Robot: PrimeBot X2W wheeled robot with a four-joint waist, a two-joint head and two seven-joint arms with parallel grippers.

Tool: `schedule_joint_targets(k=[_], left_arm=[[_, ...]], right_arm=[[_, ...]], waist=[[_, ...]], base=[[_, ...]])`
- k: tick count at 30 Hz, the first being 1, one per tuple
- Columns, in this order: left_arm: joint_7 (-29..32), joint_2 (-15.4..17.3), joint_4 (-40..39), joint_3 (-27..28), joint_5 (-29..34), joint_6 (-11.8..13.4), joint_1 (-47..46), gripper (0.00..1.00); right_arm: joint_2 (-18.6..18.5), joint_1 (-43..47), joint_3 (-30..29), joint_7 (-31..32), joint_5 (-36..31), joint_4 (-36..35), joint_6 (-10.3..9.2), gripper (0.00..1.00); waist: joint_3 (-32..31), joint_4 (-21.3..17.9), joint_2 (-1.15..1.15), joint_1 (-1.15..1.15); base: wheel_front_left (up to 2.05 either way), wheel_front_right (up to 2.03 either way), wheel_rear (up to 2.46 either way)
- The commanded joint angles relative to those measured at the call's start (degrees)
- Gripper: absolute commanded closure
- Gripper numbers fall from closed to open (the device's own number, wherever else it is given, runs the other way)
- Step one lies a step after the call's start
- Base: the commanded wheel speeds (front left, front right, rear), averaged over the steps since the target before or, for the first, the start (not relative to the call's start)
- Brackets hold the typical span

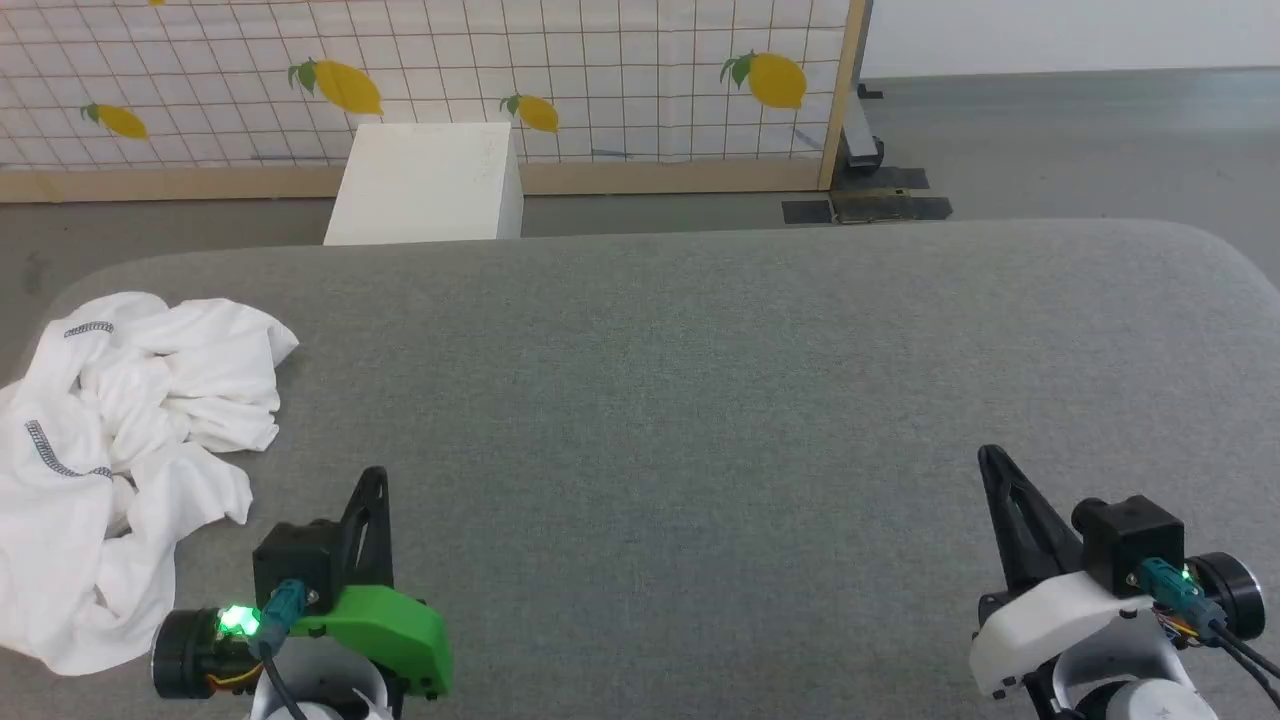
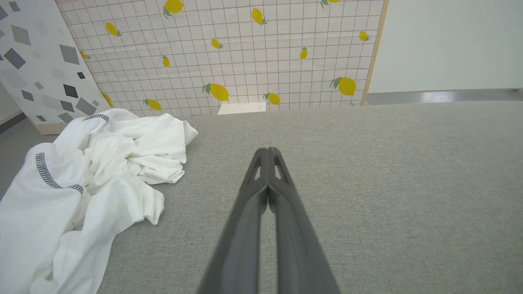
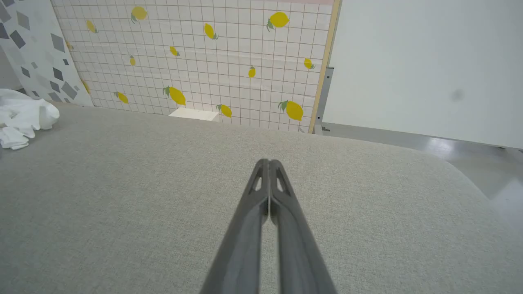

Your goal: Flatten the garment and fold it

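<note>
Left gripper [image 1: 373, 487]: green-shelled wrist, two long dark fingers pressed together at the tips, nothing between them. It hung above the grey fabric surface [image 1: 700, 380], touching nothing; the tips did not meet the cloth covering.

Right gripper [image 1: 992, 462]: white-shelled wrist, fingers likewise closed against each other at the tips, empty, over bare grey fabric at the robot's right, well apart from the left gripper.

Garment [image 1: 130, 440]: white soft shirt, crumpled in a loose heap at the left edge of the surface, near the left gripper but not touching it, far from the right one. Two short runs of dark grey zigzag stitching showed on the upper folds. Sleeves and body could not be told apart in the bunched cloth. The head view cut the heap off at its left edge; the left wrist view cut it off at the lower left; the right wrist view caught a small white corner at its left edge.

White box [image 1: 425, 185]: stood on the floor beyond the far edge of the surface, its base hidden by that edge.

Lemon-printed grid panel [image 1: 600, 70]: upright behind the box, wood-framed.
</note>
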Motion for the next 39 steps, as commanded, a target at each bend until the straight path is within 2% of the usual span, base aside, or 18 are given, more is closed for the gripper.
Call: schedule_joint_targets(k=[1,10,11,28,39], left_arm=[[0.08,-0.3,0.19,0.2,0.59,-0.06,-1.01,1.0],[0.08,-0.3,0.19,0.2,0.59,-0.06,-1.01,1.0],[-0.01,0.0,0.0,0.0,-0.01,0.0,0.0,0.0],[-1.86,-0.02,-0.11,-0.17,-1.14,-0.29,0.47,0.0],[-3.16,-0.05,-0.24,-0.04,-2.39,-0.17,0.49,0.0]], right_arm=[[0.1,-1.05,0.09,-0.41,-0.36,0.1,-0.1,1.0],[0.1,-1.05,0.09,-0.41,-0.36,0.1,-0.1,1.0],[0.0,0.0,-0.01,-0.02,0.02,0.0,0.0,0.0],[0.0,0.36,-2.41,-1.86,1.43,0.26,0.0,0.0],[0.01,0.18,-3.87,-3.21,1.83,0.05,-0.01,0.0]], waist=[[0.0,0.0,0.0,0.0],[0.0,0.0,0.0,0.0],[0.0,0.0,0.0,0.0],[0.14,0.25,0.0,0.0],[0.59,2.66,0.0,0.0]], base=[[0.0,0.0,0.0],[0.0,0.0,0.0],[0.0,0.0,0.0],[0.0,0.0,0.0],[0.0,0.0,0.0]])
